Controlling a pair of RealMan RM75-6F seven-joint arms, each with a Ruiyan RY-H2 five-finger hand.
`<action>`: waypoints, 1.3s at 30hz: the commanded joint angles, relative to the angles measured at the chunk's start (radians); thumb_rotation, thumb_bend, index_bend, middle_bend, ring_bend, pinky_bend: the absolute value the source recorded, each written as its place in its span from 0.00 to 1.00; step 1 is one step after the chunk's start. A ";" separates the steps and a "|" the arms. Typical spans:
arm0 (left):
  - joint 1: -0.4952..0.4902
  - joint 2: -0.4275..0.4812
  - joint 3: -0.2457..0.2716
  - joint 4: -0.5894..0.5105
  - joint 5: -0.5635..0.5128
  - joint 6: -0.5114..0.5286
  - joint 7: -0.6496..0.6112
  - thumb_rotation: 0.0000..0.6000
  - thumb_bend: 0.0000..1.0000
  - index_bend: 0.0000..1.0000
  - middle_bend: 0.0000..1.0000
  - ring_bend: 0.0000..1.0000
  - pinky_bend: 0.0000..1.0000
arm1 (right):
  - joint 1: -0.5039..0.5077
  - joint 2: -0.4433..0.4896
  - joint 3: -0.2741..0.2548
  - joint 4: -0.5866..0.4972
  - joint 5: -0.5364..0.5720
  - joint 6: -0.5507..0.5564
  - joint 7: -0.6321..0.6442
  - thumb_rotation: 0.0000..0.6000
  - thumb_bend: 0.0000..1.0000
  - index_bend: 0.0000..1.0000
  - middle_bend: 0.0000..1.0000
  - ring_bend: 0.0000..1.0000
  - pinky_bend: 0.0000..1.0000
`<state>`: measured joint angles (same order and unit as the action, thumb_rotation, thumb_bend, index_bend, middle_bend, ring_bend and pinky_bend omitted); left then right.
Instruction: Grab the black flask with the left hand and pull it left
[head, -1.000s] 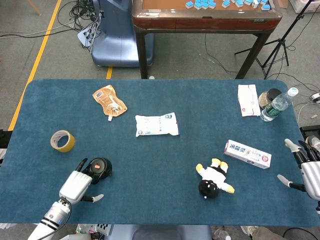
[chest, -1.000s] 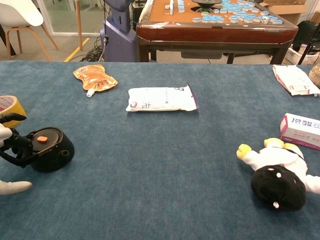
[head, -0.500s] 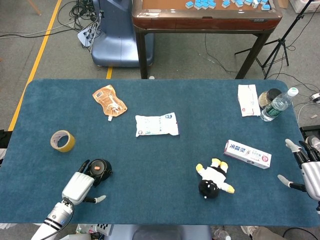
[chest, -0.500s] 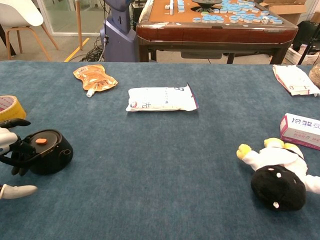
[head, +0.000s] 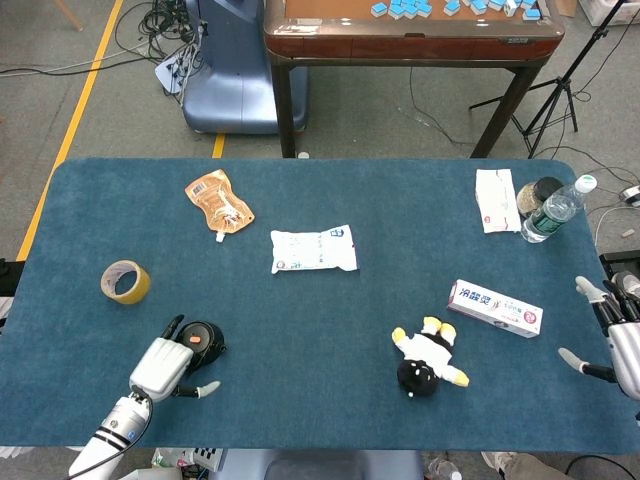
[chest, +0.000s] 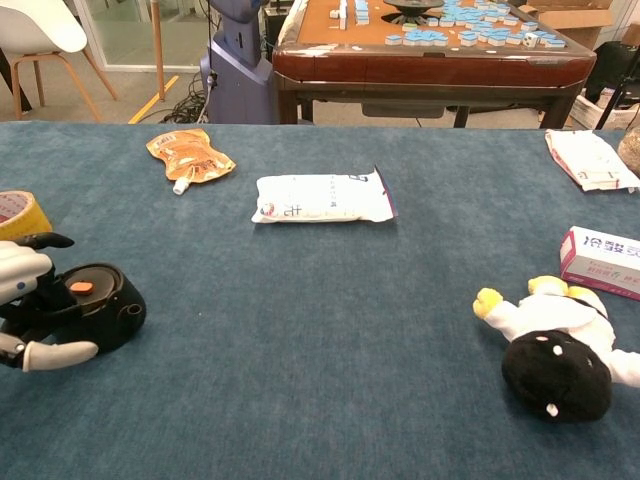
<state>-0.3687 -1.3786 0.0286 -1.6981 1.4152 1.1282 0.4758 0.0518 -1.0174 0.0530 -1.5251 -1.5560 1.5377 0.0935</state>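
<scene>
A: Blue table fills both views. What lies on it, largest first?

B: White packet at centre; plush toy and toothpaste box toward the right; orange pouch and tape roll toward the left.

A: And the black flask?

B: Near the front-left corner, orange button on top, just below the tape roll.

A: State of the hands?

B: Left hand wraps the flask from the left, thumb beneath and fingers curled against its side. Right hand sits at the right edge, fingers spread, holding nothing.
</scene>
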 joint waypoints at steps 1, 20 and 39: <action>-0.008 0.000 -0.015 -0.007 -0.010 0.001 -0.008 0.18 0.14 0.83 0.89 0.70 0.00 | 0.000 -0.001 0.001 0.003 0.000 0.000 0.002 1.00 0.12 0.07 0.23 0.11 0.17; -0.037 -0.052 -0.123 0.051 -0.117 0.016 -0.160 0.16 0.13 1.00 1.00 0.91 0.00 | 0.007 -0.012 0.011 0.023 0.011 -0.007 0.021 1.00 0.12 0.07 0.23 0.11 0.17; -0.020 0.010 -0.179 0.004 -0.171 0.103 -0.178 0.20 0.13 1.00 1.00 0.97 0.00 | 0.005 -0.022 0.010 0.034 0.016 -0.008 0.031 1.00 0.12 0.07 0.23 0.11 0.17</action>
<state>-0.3895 -1.3705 -0.1481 -1.6918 1.2455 1.2292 0.3002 0.0565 -1.0391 0.0634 -1.4910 -1.5401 1.5301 0.1245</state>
